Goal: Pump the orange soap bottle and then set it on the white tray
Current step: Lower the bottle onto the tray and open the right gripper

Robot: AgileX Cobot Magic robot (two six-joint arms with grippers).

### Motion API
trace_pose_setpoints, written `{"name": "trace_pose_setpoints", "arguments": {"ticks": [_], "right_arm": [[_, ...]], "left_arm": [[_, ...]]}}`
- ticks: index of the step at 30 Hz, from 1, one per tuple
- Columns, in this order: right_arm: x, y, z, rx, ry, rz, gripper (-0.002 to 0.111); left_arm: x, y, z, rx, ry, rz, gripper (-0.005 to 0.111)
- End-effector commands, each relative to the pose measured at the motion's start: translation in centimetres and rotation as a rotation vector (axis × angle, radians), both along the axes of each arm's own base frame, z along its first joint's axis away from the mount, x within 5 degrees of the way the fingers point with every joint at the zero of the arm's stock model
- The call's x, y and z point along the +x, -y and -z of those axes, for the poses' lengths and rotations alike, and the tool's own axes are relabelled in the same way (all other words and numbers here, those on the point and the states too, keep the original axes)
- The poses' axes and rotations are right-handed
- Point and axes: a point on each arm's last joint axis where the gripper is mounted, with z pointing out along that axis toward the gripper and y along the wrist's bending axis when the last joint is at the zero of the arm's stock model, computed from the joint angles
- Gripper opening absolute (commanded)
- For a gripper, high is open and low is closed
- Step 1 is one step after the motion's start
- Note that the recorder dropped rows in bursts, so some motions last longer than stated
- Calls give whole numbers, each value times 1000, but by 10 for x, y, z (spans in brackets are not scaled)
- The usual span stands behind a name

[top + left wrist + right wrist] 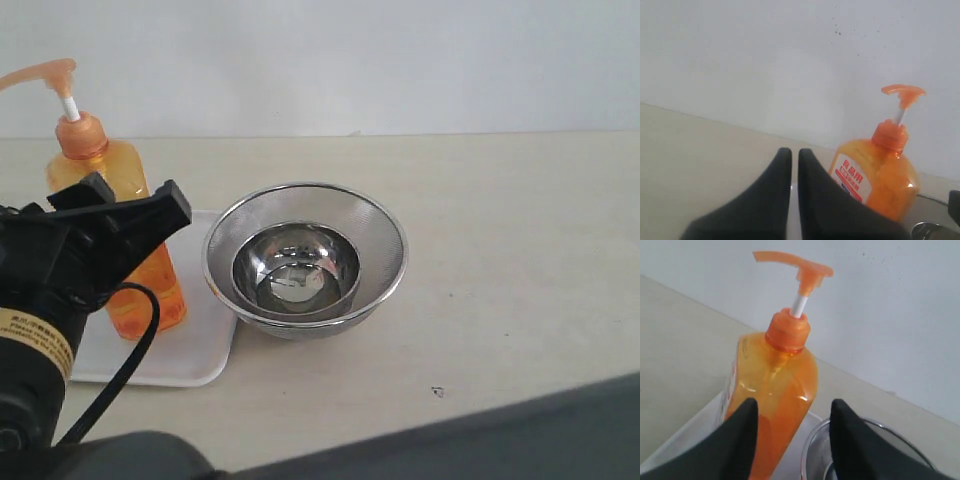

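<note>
Right wrist view: the tall translucent orange plastic soap bottle (780, 385) stands upright directly ahead of the right gripper (794, 405). Its long axis is vertical and its lower body lies beyond the two black fingers. These fingers are parted less wide than the bottle and are not around it, so no firm clamp is judged yet. The orange pump head (800, 265) sits raised on its white stem, above and beyond the fingertips.

The bottle's base rests on the flat white rectangular tray (190, 360). The right gripper is the nearer tool. The left gripper (795, 151), fingers pressed together and holding nothing, faces the labelled side from well apart.

Count:
- one bottle
- one tray
- two bowls: a wide round steel bowl (380, 230) just beside the tray on the pale tabletop (500, 250), and a smaller polished steel bowl (295, 270) nested inside it
</note>
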Motion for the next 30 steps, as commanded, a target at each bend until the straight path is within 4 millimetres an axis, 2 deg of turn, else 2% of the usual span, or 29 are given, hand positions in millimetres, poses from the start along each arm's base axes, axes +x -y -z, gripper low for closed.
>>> {"name": "trace_pose_setpoints", "arguments": {"ticks": [1,7,13,16,19,30], "right_arm": [[-2,9,-8,-3,-59,44,38],[-2,25,-15,9,-59,48,38],[-4,57,-30,43,-67,55,38],[-6,73,-36,-1,-62,49,38],[-7,87,-33,-63,-103,60,38],[-8,90,-28,-74,-118,65,38]], "left_arm": [[-1,1,1,-12,4,9,5],[-1,1,1,-12,4,9,5],[-1,1,1,-12,4,7,5],[-1,0,1,-12,3,5,5],[-1,0,1,-12,3,3,5],[-1,0,1,-12,3,1,5]]}}
